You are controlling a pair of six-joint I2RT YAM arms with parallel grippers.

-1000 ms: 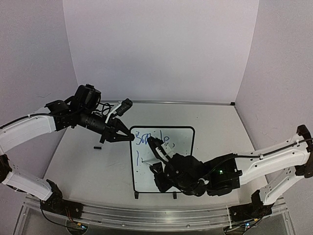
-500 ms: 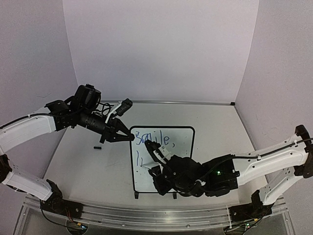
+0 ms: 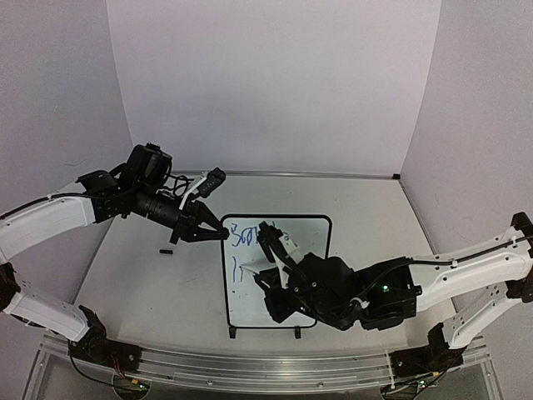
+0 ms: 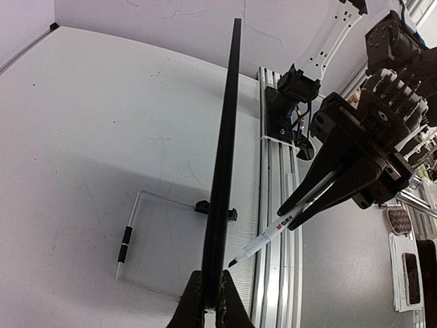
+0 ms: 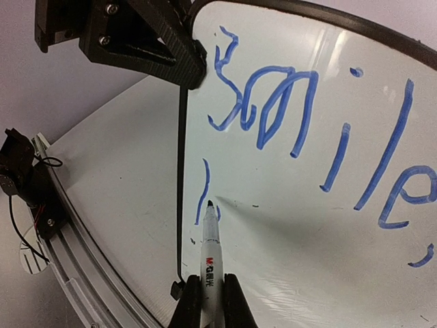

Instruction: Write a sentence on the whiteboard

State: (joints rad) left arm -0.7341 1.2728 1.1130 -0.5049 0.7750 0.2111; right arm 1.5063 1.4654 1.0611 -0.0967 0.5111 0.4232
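The whiteboard (image 3: pixel 315 236) stands upright on the table, edge-on in the left wrist view (image 4: pixel 225 137). My left gripper (image 3: pixel 221 235) is shut on its top left corner, and its jaws pinch the black frame (image 4: pixel 210 301). My right gripper (image 3: pixel 271 248) is shut on a white marker (image 5: pixel 209 239) in front of the board face. The sentence (image 5: pixel 300 123) reads "Smile," in blue. Below it stand a long stroke (image 5: pixel 203 191) and a short one. The marker's tip is beside the short stroke, at or just off the surface (image 4: pixel 233 262).
A small black cap-like piece (image 3: pixel 166 250) lies on the table left of the board. A bent wire stand (image 4: pixel 136 205) sits behind the board. The metal base rail (image 4: pixel 280 225) runs along the near edge. My right arm (image 3: pixel 466 267) reaches in from the right.
My right gripper dipped toward the board's lower part, then came back up. A short second stroke now stands beside the long stroke on the second line. The left arm has not moved.
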